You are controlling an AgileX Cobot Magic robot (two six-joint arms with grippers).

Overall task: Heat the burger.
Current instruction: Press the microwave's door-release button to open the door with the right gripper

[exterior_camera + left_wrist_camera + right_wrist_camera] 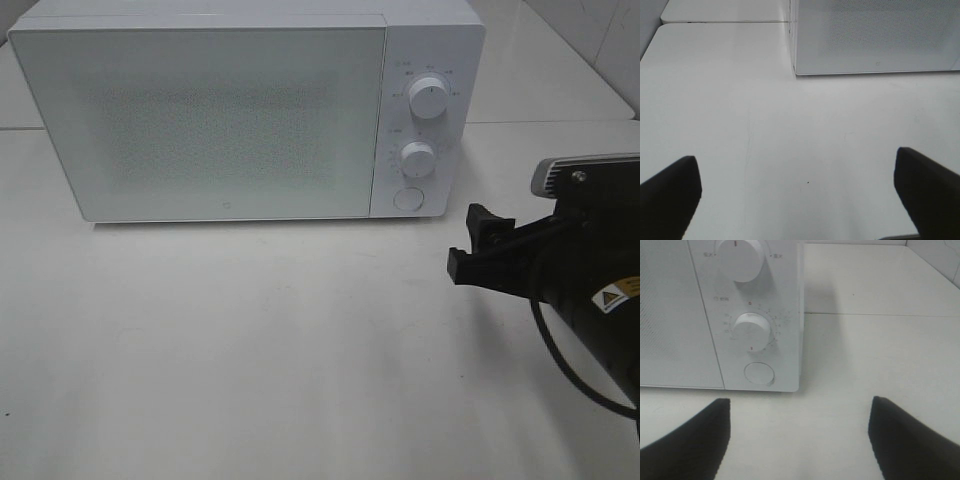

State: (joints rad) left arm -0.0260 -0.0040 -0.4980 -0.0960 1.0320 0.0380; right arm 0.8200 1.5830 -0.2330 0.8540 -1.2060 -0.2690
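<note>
Two claws stand open and hold nothing. The left claw hangs over the white counter in front of the microwave oven. The right claw is near the oven's round button. The oven door is shut, and the burger shows in no view.

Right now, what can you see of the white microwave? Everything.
The boxy white microwave oven stands upright at the back of the white table, door shut, its speckled face hiding the inside. On the right-hand control panel sit an upper dial, a lower dial ringed with tick marks, and a round push button below. The casing looks like smooth plastic. Nothing but the table touches it.
</note>
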